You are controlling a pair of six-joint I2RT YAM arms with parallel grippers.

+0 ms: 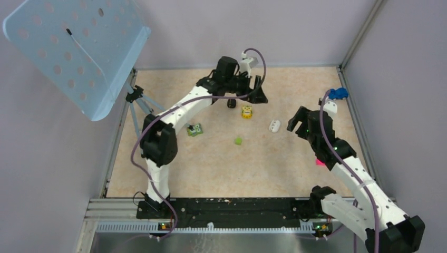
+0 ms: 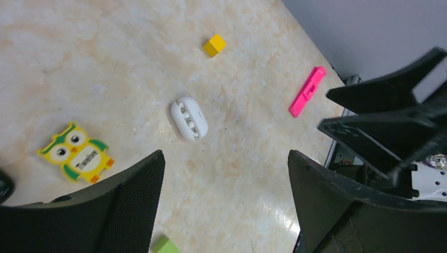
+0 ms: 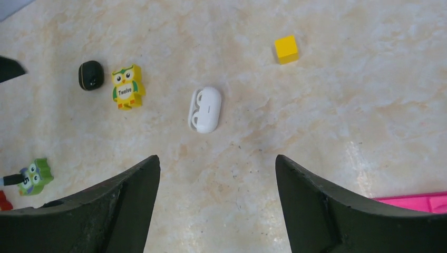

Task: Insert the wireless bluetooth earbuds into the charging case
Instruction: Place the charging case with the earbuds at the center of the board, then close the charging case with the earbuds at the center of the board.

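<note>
One black foot of a stand's leg is seen on the table [image 1: 263, 168], just beside one green owl figure [image 3: 35, 176]; an earbud cannot be made out. One white charging case [image 3: 205, 109] lies open near the middle, with two hollows shown, well apart from that foot. Between them, one black oval thing [image 3: 90, 75] and one yellow owl figure [image 3: 127, 86] are placed side by side. One yellow cube [image 3: 286, 49], one green cube [image 1: 238, 140] and one pink piece [image 2: 307, 90] are counted. The left end effector [image 1: 259, 90] and the right end effector [image 3: 216, 158] are both spread, and nothing is held.
</note>
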